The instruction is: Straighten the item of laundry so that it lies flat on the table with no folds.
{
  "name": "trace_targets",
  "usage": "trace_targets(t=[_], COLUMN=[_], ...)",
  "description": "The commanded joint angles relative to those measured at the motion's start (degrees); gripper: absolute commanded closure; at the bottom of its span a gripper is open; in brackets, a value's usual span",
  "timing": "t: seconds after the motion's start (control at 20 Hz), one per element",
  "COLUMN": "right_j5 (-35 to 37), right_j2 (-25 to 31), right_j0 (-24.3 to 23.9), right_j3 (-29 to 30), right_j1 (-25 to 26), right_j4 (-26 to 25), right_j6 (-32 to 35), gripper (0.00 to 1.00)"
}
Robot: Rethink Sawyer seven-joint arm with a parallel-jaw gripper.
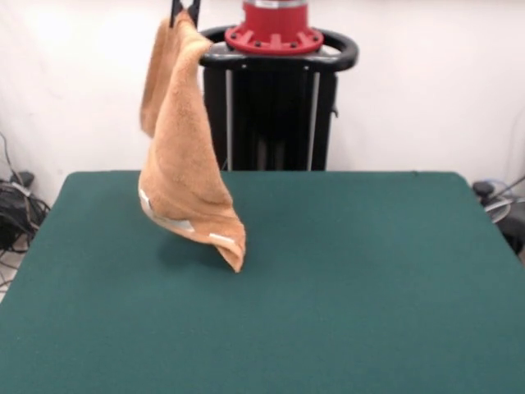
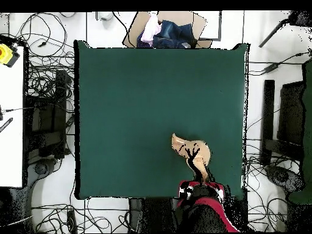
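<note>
One towel (image 1: 184, 156) hangs pinched in fingers (image 1: 184, 11); lowest corner near one green table (image 1: 369, 271).

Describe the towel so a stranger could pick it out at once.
Start at the wide dark green table, then look to the red and black pedestal behind it. Beside the pedestal, the gripper holds up an orange-tan terry towel, its lowest corner at the tabletop. It is the only cloth above the green top, with pale border bands.
</note>
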Motion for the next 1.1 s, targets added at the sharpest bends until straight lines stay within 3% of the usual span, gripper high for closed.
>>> trace_targets(t=[0.05, 0.25, 1.1], right_j5=[7.8, 7.3, 14.0], right_j2=[1.0, 2.1, 1.3], right_j0=[-0.5, -1.5, -4.5], right_j3=[-0.4, -1.3, -3.9], right_j1=[-3.3, -1.9, -5.3], right_j4=[1.9, 1.9, 3.2], right_j6=[-5.9, -6.4, -12.3], gripper=[1.0, 1.0, 1.0])
